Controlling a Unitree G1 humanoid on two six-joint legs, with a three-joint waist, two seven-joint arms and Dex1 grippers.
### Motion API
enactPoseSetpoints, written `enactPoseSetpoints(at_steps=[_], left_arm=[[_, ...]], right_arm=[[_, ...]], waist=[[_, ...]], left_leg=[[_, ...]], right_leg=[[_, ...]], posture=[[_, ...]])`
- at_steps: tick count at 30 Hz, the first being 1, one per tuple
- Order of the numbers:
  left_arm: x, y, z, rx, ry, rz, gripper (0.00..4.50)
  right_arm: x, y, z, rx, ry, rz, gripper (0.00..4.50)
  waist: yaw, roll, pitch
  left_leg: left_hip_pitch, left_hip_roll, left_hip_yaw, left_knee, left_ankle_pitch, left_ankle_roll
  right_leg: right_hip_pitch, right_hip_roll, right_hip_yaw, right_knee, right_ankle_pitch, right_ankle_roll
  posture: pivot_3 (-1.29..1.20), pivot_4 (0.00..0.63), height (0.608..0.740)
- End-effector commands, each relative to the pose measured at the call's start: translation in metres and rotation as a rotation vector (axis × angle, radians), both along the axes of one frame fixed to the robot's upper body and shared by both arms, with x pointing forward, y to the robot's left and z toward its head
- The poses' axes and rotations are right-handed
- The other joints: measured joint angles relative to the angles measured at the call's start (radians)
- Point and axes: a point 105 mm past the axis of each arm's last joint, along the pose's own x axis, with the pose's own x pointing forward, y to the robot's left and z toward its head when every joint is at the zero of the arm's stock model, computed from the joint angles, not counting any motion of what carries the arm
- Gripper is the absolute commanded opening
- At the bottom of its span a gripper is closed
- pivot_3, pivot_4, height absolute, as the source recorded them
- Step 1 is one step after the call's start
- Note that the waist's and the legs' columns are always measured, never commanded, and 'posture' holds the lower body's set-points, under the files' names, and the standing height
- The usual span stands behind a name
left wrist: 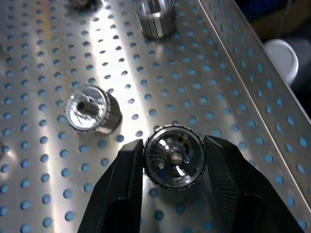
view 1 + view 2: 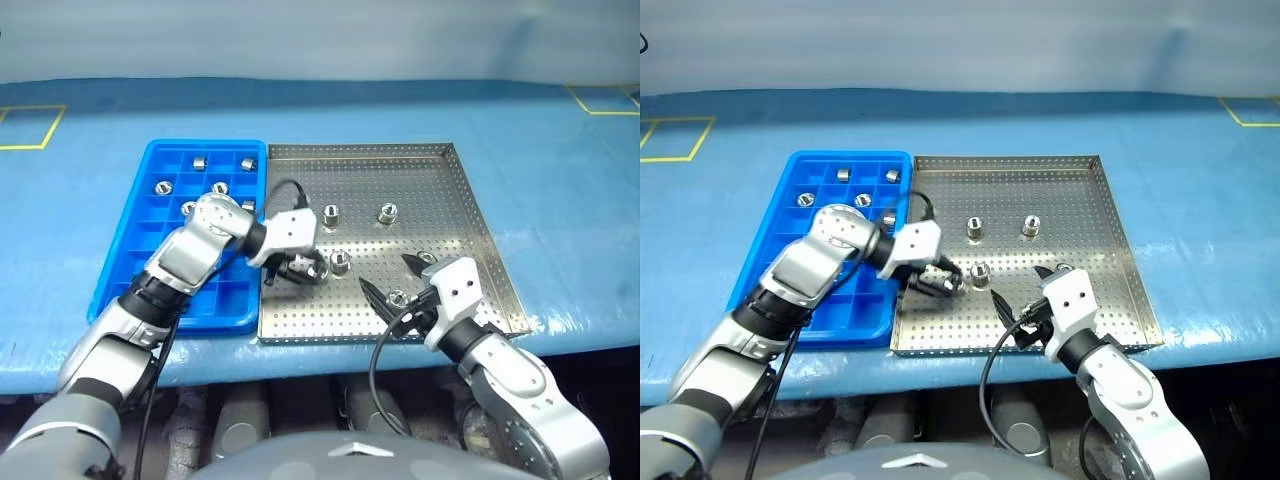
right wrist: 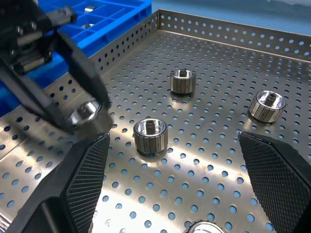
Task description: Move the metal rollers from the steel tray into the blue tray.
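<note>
The steel tray (image 2: 470,190) lies right of the blue tray (image 2: 120,270), which holds several metal rollers (image 2: 199,162) in its far compartments. My left gripper (image 2: 303,268) hovers over the steel tray's near left part, shut on one roller (image 1: 173,156), which sits raised off the perforated floor. Loose rollers stand in the steel tray at the middle (image 2: 340,262), further back (image 2: 331,213) and back right (image 2: 388,212). My right gripper (image 2: 392,278) is open low over the tray's near right, with a roller (image 2: 397,297) between its fingers (image 3: 82,179) and another (image 2: 427,258) just beyond.
Both trays rest on a blue table (image 2: 560,160) with yellow tape marks (image 2: 30,125) at the far corners. The table's front edge runs just below the trays. The steel tray's raised rim (image 3: 228,34) borders the blue tray.
</note>
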Motion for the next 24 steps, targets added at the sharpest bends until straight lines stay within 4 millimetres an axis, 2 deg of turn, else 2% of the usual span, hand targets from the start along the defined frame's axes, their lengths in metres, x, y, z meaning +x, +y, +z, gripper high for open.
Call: enactPoseSetpoints(at_steps=[1,2,7,9,11,14,20,24], left_arm=[[0.007,0.018,0.044,-0.187,-0.091,0.181,1.66],[0.006,0.022,0.046,-0.198,-0.099,0.209,1.66],[0.002,0.078,0.054,-0.222,-0.171,0.516,1.66],[0.000,0.099,0.051,-0.187,-0.196,0.631,1.66],[-0.001,0.111,0.048,-0.170,-0.205,0.707,1.66],[-0.005,0.145,0.037,-0.176,-0.206,0.967,1.66],[-0.024,0.173,0.021,-0.188,-0.178,1.182,1.66],[-0.027,0.195,0.016,-0.199,-0.205,1.345,1.66]], right_arm=[[0.002,0.006,0.013,0.019,-0.055,0.023,4.50],[0.002,0.007,0.013,0.020,-0.055,0.027,4.50],[0.015,0.021,0.018,0.041,-0.074,0.093,4.50],[0.020,0.031,0.022,0.059,-0.084,0.132,4.50],[0.023,0.037,0.023,0.065,-0.088,0.163,4.50],[0.029,0.057,0.025,0.082,-0.094,0.246,4.50],[0.034,0.086,0.028,0.105,-0.105,0.373,4.50],[0.038,0.102,0.028,0.109,-0.110,0.435,4.50]], waist=[[-0.002,0.000,0.000],[0.001,0.000,0.000],[0.015,0.000,0.000],[0.020,-0.001,0.001],[0.039,-0.001,0.001],[0.065,-0.001,0.001],[0.103,-0.002,0.001],[0.128,-0.002,0.001]], left_leg=[[0.000,0.000,0.000,0.000,0.000,0.000],[0.001,0.000,0.000,-0.001,0.000,0.000],[0.003,0.000,-0.001,-0.002,0.000,0.000],[0.003,0.000,-0.001,-0.002,0.000,0.000],[0.003,0.000,-0.001,-0.002,0.000,0.000],[0.003,0.000,-0.001,-0.002,0.000,0.000],[0.002,0.000,-0.002,-0.002,0.000,0.000],[0.003,0.000,-0.003,-0.002,0.000,-0.001]], right_leg=[[0.000,0.000,0.000,0.000,0.000,0.000],[0.000,0.000,0.000,0.000,0.000,0.000],[0.002,0.000,-0.001,0.000,0.000,0.000],[0.002,0.000,-0.001,0.000,0.000,0.000],[0.002,0.000,-0.001,0.000,0.000,0.000],[0.003,-0.001,-0.001,0.000,0.000,-0.001],[0.003,-0.001,-0.003,-0.001,0.003,-0.005],[0.003,-0.001,-0.004,-0.001,0.003,-0.006]], posture=[[-0.05,0.150,0.740],[-0.04,0.150,0.740],[0.05,0.150,0.740],[0.08,0.150,0.740],[0.08,0.150,0.740],[0.16,0.150,0.740],[0.22,0.150,0.740],[0.26,0.150,0.740]])
